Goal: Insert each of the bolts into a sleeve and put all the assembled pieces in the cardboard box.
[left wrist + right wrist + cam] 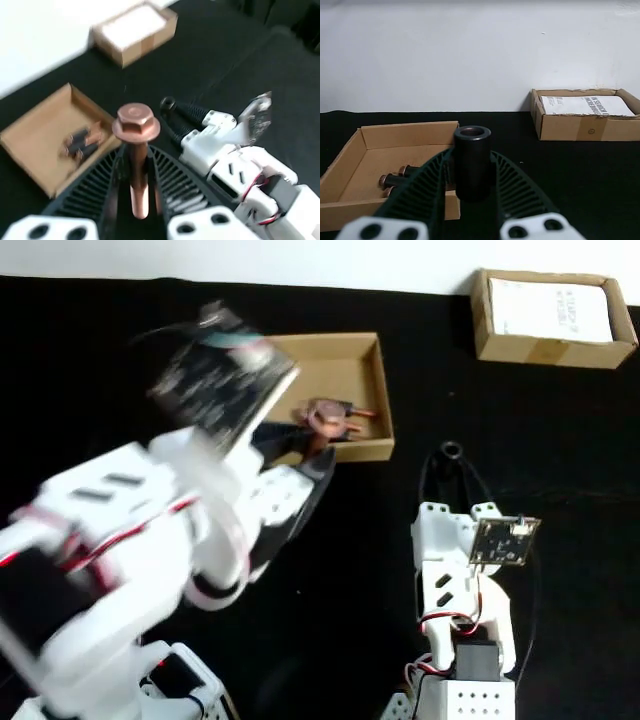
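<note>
Near the cardboard box (407, 134), the left claw (135, 160) pinches a bolt (136, 125) below its head; the right claw (471, 172) pinches a sleeve (472, 145) upright. Both seem stiff, smooth metal, best gripped mid-body.

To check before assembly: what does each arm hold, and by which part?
Left jaws: copper-coloured hex-head metal bolt, by its shank. Right jaws: black cylindrical sleeve, by its side wall.
</note>
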`<state>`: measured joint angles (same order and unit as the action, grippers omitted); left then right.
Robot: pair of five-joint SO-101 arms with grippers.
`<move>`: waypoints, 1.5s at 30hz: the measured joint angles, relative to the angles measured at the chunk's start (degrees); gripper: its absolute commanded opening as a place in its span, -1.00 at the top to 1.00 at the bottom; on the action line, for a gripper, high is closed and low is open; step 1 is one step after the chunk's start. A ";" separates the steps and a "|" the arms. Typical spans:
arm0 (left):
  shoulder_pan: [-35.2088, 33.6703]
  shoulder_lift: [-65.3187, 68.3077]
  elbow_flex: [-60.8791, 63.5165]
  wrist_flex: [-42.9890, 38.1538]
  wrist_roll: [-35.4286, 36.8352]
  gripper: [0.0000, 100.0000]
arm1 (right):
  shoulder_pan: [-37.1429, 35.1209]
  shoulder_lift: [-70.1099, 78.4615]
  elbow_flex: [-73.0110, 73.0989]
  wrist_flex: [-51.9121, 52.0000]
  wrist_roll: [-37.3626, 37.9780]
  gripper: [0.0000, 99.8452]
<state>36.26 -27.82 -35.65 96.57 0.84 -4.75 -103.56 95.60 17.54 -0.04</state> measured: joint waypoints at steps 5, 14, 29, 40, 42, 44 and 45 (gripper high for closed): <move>-3.16 -0.09 14.68 -11.52 0.00 0.98 | -0.09 0.00 0.00 0.00 0.00 0.99; -3.16 -0.09 36.84 -37.63 0.00 0.98 | -0.09 0.00 0.00 0.00 0.00 0.99; -1.67 0.09 62.24 -79.12 20.22 0.98 | -1.85 0.00 0.00 0.00 0.00 0.99; 2.46 0.09 63.12 -84.40 21.27 0.98 | -4.48 0.00 0.00 0.00 0.00 0.99; 2.90 1.14 63.03 -84.48 21.27 0.98 | -4.48 0.00 0.00 0.00 0.00 0.99; 3.08 2.20 63.12 -84.48 21.10 0.98 | -4.48 0.00 0.00 0.00 0.00 0.99; 3.08 2.64 63.12 -84.48 20.40 0.98 | -4.48 0.00 0.00 0.00 0.00 0.99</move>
<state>39.34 -25.19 27.47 12.09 21.23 -9.23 -103.56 95.60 17.54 -0.04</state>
